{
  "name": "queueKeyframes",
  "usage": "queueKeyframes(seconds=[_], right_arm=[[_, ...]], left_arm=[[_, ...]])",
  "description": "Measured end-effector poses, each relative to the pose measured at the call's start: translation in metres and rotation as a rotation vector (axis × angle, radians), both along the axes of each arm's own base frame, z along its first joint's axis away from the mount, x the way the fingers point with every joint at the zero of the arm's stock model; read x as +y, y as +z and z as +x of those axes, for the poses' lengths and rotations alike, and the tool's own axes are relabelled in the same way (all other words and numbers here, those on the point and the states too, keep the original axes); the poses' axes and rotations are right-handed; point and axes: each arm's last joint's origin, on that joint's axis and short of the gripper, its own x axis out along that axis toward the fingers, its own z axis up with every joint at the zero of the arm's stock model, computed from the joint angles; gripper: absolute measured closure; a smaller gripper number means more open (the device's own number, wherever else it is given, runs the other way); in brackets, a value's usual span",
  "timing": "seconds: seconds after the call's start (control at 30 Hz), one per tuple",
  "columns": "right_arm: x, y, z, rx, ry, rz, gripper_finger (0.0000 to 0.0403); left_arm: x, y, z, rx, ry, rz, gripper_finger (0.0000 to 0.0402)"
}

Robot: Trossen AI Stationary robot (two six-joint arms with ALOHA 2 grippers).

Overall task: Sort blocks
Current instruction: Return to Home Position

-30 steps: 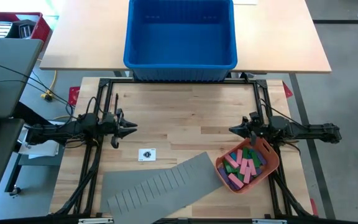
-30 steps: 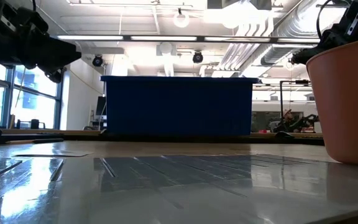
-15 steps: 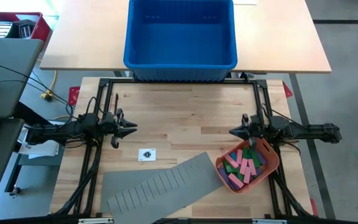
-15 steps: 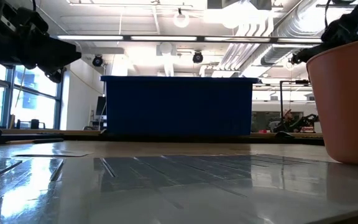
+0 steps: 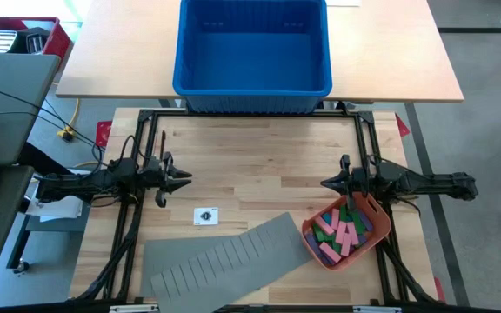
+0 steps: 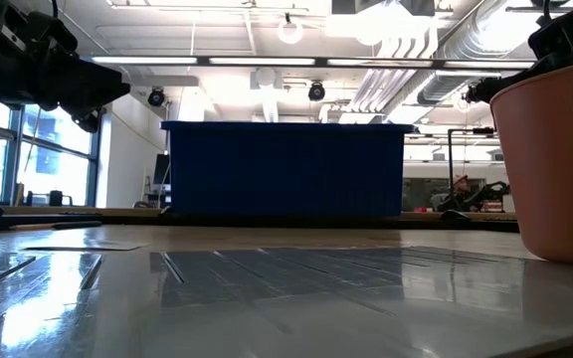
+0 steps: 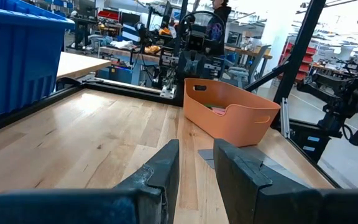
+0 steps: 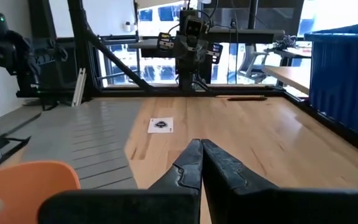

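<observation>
Where the two arms reach in from the sides, the surface is a pale plank-wood table framed by black rails. A smoother far table butts against it and carries the blue bin, which shows bare inside. A grey slotted sheet lies slantwise along the near edge, its right end higher, and a small white card sits just beyond it. Grey floor surrounds the tables, with a red box at far left. From table height the room is a workshop: strip lights and ducts overhead, windows on the left, benches behind.

The blocks are all piled in the orange bin at the near right of the table, touching the sheet's right end. They lie flat and jumbled. Several pink ones lie side by side with their long axes running roughly near to far on a slight slant, while green and purple ones cross them at other angles. Which way any wedge points cannot be told.

The left gripper hangs over the table's left side pointing right, its fingers parted by a narrow gap and holding nothing. The right gripper points left from just beyond the orange bin's far rim, fingertips pressed together and empty.
</observation>
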Motion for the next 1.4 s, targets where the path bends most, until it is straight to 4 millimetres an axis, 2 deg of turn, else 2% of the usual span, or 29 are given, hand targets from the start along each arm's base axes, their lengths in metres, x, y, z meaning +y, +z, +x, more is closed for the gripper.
queueKeyframes(seconds=[1.4], right_arm=[[0.0000,-0.0001,0.0000,0.002,-0.001,0.022,0.0402]], left_arm=[[0.0000,0.0000,0.0000,0.000,0.000,0.000,0.0312]])
